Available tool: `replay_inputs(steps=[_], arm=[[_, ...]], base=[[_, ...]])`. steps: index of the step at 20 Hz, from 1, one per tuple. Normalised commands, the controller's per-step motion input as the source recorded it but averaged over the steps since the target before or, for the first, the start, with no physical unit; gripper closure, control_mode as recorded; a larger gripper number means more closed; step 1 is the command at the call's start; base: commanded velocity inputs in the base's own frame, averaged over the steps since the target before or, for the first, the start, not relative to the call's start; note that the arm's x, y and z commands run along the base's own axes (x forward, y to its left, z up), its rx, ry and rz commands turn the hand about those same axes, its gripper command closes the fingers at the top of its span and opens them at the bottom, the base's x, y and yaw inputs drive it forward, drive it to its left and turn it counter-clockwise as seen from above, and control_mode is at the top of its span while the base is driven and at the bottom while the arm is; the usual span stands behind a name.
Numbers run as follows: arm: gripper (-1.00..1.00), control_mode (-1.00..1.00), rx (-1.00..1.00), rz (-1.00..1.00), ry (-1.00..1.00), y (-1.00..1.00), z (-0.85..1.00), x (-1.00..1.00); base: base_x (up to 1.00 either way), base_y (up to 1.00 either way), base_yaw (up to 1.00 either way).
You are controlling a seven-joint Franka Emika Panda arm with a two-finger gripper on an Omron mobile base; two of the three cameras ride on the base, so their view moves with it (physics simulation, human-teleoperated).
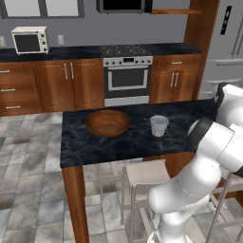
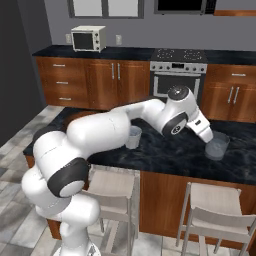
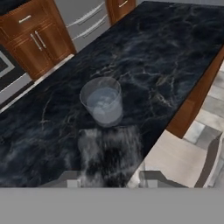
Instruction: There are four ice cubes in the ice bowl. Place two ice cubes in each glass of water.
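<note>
Dark marbled stone forms the counter [image 3: 175,52] under the gripper [image 3: 109,177], which hangs just above a glass of water [image 3: 101,101]. Its fingers stand partly apart; whether an ice cube sits between them I cannot tell. Farther along the counter, a second glass [image 1: 159,125] stands near the wooden ice bowl [image 1: 107,122].

In the right base view the arm's white body hides the ice bowl and covers the left side of the far glass of water [image 2: 134,137]. The gripper's fingertips there are lost behind the hand, above the near glass of water [image 2: 218,148]. No ice cubes can be made out in the ice bowl [image 1: 107,122]; they are too small to tell.
</note>
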Motion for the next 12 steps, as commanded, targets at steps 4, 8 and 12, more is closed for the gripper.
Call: replay_inputs(steps=[4,8,12], arm=[[1.0,-1.0,0.0,0.03,0.0,-0.25,-0.13,0.19],[1.0,-1.0,0.0,0.04,0.0,-0.32,-0.13,0.16],[1.0,-1.0,0.0,0.04,0.0,-0.25,-0.16,0.17]], base=[[0.0,0.0,0.0],[0.0,0.0,0.0],[0.0,0.0,0.0]])
